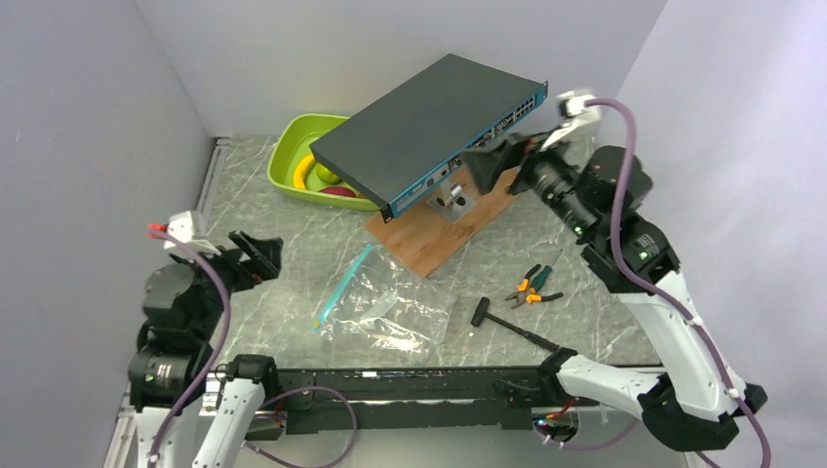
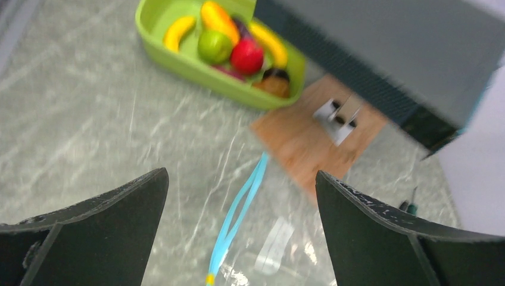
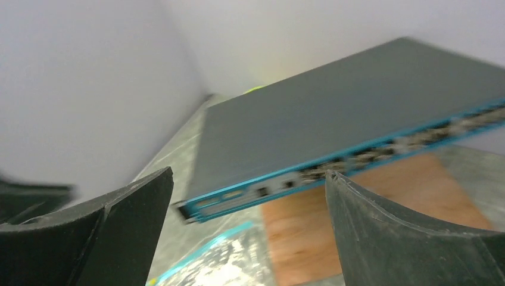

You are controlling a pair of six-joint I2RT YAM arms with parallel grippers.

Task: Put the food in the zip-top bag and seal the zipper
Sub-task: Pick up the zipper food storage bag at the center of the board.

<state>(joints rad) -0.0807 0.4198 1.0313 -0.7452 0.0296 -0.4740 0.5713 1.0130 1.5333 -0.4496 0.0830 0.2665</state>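
Two arms are yours here, and both have their jaws spread wide with nothing between them. At the far left, your left gripper (image 1: 255,255) hangs above the grey marbled table (image 1: 244,200), well short of any task item. Its wrist view looks down past the black fingers (image 2: 113,220) at the tray, the board and the bag on the tabletop.

Next to the right, at the back, the lime-green tray (image 1: 289,148) holds all the food (image 1: 327,176). From your left wrist you can pick out bananas (image 2: 178,32), a green apple (image 2: 214,46) and a red apple (image 2: 247,56) packed together. One end of the tray lies beneath the raised network switch (image 1: 429,112).

Near the front centre, the zip-top bag (image 1: 395,310) lies flat and crinkled on the table with no food in it. The zipper (image 1: 341,291) runs along its left edge, and you can see its two teal strips parted in the left wrist view.

Behind the bag, the switch sits tilted on a metal bracket (image 1: 452,203) on a wooden board (image 1: 424,239). Right of the bag lie pliers (image 1: 531,286) and a black hammer (image 1: 512,324).

Farthest right, your right gripper (image 1: 495,163) hovers just beside the switch's port edge.
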